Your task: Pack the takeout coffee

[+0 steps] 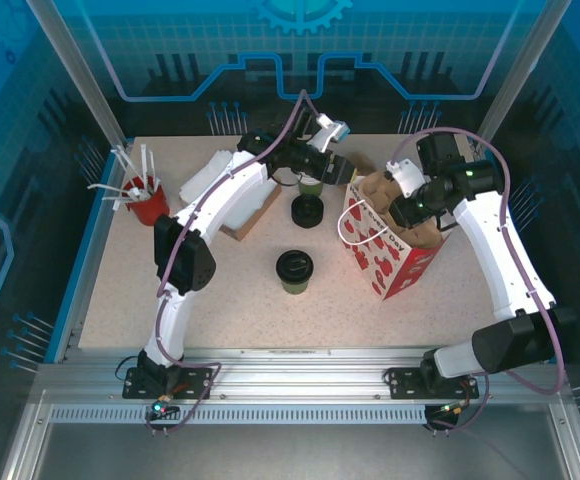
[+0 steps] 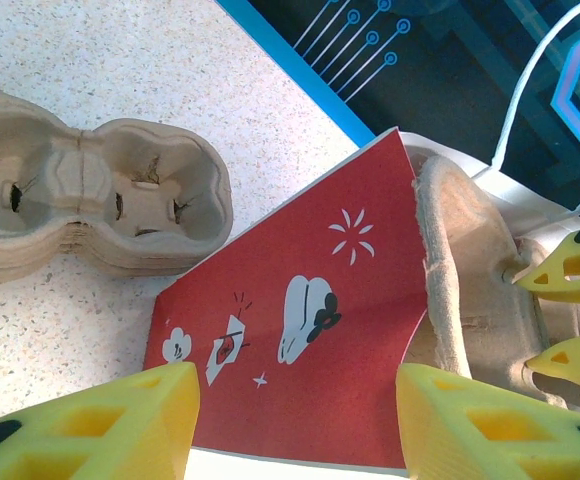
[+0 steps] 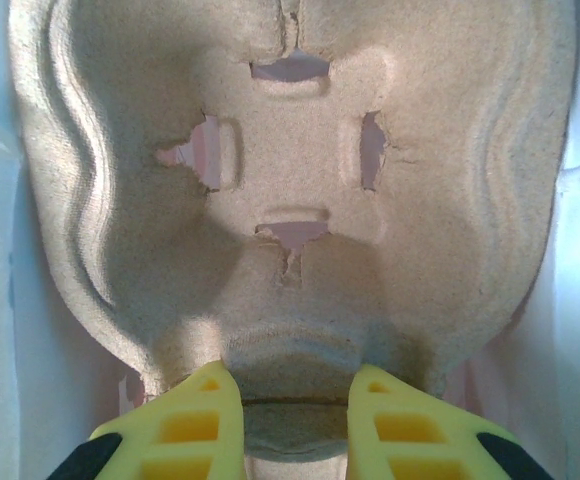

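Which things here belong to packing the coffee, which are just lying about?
Job: lidded green paper cup, red gift bag, moulded brown pulp carrier inside it.
Lying about: red holder of white stirrers, white paper pile, stack of spare pulp carriers.

We see a robotics lab test cell: the left arm (image 1: 185,255) and right arm (image 1: 505,250) are bolted to an aluminium rail (image 1: 300,385) at the edge of a speckled table (image 1: 220,320), fenced by metal posts (image 1: 75,65) and blue printed panels (image 1: 410,50) bearing circuit lines and a gear emblem (image 1: 302,12).
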You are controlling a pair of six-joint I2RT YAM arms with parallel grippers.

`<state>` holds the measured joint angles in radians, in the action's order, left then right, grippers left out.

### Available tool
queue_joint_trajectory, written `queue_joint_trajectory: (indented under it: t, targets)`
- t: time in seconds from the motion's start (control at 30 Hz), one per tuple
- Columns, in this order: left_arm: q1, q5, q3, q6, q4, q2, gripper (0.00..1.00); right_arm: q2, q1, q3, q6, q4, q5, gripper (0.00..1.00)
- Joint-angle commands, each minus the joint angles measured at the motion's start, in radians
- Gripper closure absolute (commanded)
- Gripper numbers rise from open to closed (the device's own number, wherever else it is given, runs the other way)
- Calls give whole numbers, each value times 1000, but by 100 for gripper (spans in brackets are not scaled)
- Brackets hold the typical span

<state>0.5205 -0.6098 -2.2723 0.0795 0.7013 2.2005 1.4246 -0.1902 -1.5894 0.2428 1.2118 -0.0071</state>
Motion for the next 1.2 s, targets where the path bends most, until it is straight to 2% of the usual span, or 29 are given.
queue_joint_trajectory:
  t: [0.0,0.67,1.17]
  targets:
    - [-10,39,-27,4,20,30,45,-32,-14,11,-4,49,-5,81]
    - [-14,58,-25,13,16,25,44,-65,-12,46,-6,60,-31,81]
    - [-13,40,2,21,-10,7,44,-24,-17,49,-35,52,-23,81]
